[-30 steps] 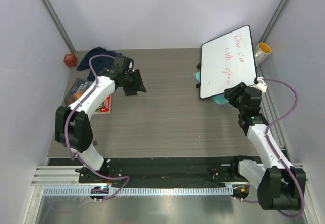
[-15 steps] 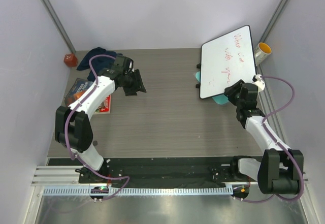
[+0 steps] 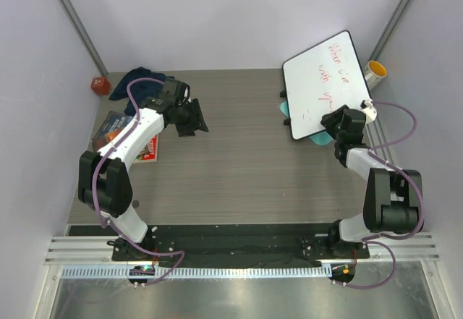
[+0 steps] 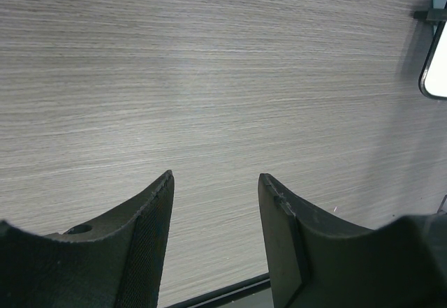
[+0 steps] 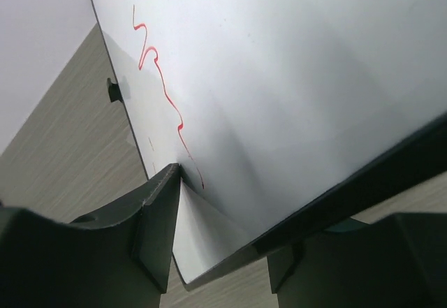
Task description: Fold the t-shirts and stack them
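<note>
A crumpled dark navy t-shirt (image 3: 141,75) lies at the back left of the table, behind my left arm. My left gripper (image 3: 194,120) hovers over bare tabletop right of it, open with nothing between its fingers (image 4: 216,177). At the right, my right gripper (image 3: 334,125) is closing on the near corner of a whiteboard (image 3: 322,80) with red writing. In the right wrist view the whiteboard (image 5: 279,77) crosses the jaws slantwise (image 5: 227,210): one fingertip presses its white face and the other sits under its black frame. No t-shirt shows in either wrist view.
A teal board (image 3: 318,139) peeks out under the whiteboard. A yellow-rimmed white cup (image 3: 374,71) lies at the back right wall. A red object (image 3: 100,84) and a printed booklet (image 3: 119,132) sit at the left. Side walls close in on both sides.
The right arm has pulled back toward the right wall, and the whiteboard has tilted and swung with it. The left arm has not moved.
</note>
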`<state>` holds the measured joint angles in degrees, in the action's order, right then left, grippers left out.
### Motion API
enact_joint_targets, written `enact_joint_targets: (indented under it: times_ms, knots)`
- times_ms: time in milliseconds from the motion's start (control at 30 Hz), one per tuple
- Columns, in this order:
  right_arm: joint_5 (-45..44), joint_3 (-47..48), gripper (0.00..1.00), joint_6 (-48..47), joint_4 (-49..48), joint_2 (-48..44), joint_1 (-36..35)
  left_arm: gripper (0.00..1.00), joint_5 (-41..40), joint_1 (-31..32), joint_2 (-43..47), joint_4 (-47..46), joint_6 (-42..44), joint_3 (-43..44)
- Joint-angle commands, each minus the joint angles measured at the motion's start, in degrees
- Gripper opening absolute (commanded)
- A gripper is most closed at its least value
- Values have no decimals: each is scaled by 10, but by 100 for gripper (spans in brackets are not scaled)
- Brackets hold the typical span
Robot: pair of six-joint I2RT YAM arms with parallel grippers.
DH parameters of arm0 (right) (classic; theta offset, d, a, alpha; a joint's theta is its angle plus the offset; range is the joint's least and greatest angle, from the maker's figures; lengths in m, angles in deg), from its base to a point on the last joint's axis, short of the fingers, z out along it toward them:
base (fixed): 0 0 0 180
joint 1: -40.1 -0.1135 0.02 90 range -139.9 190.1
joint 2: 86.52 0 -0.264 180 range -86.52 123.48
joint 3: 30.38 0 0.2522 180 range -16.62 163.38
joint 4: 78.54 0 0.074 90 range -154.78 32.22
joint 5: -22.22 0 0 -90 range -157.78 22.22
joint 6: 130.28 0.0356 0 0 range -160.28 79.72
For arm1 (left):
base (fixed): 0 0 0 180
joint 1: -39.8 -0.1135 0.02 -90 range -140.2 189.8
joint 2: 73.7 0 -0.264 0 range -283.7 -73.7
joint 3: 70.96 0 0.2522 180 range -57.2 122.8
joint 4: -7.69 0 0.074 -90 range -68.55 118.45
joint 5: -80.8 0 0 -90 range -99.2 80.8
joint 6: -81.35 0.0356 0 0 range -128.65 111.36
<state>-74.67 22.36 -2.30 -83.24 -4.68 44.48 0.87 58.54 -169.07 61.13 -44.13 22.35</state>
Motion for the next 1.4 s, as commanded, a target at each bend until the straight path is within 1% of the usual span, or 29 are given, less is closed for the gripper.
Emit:
enact_joint_targets:
  times_ms: [0, 33, 67, 100, 133, 167, 233, 367, 433, 567, 700, 733, 833, 1033, 1233, 1367]
  knots:
    - [51, 17, 47, 0, -139, 51, 2, 53, -5, -3, 17, -5, 9, 2]
    - [80, 15, 41, 2, -172, 58, 2, 53, -5, -3, 16, -5, 9, 2]
    - [91, 14, 29, 8, -191, 66, 4, 52, -5, -3, 15, -5, 9, 2]
    - [104, 14, 25, 11, -220, 78, 5, 52, -5, -3, 14, -5, 9, 2]
    - [128, 14, 17, 13, -233, 85, 7, 53, -5, -3, 13, -4, 10, 2]
    - [141, 13, 7, 21, -245, 91, 9, 52, -5, -2, 12, -4, 10, 2]
    - [158, 8, 2, 27, -268, 100, 13, 53, -5, -3, 11, -4, 10, 3]
    - [237, -3, 1, 40, -304, 106, 16, 53, -5, -3, 6, -4, 9, 4]
    - [260, -7, 1, 45, -308, 109, 16, 52, -4, -3, 5, -4, 9, 6]
    - [276, -23, 1, 42, -282, 98, 16, 52, -7, -3, 7, -4, 9, 4]
    - [236, -68, 2, 33, -268, 59, 16, 52, -9, -3, 9, -4, 9, 3]
    - [239, -75, 1, 31, -265, 54, 16, 52, -10, -3, 9, -4, 9, 3]
    - [290, -72, 1, 31, -265, 61, 15, 52, -9, -3, 7, -4, 9, 4]
    - [344, -62, 1, 26, -248, 67, 10, 52, -14, -3, 10, -2, 10, 4]
    - [366, -52, 1, -5, -218, 77, -38, 52, -13, -3, 8, -2, 10, 8]
    - [382, -48, 1, -9, -230, 103, -82, 52, -15, -3, 9, -1, 11, 9]
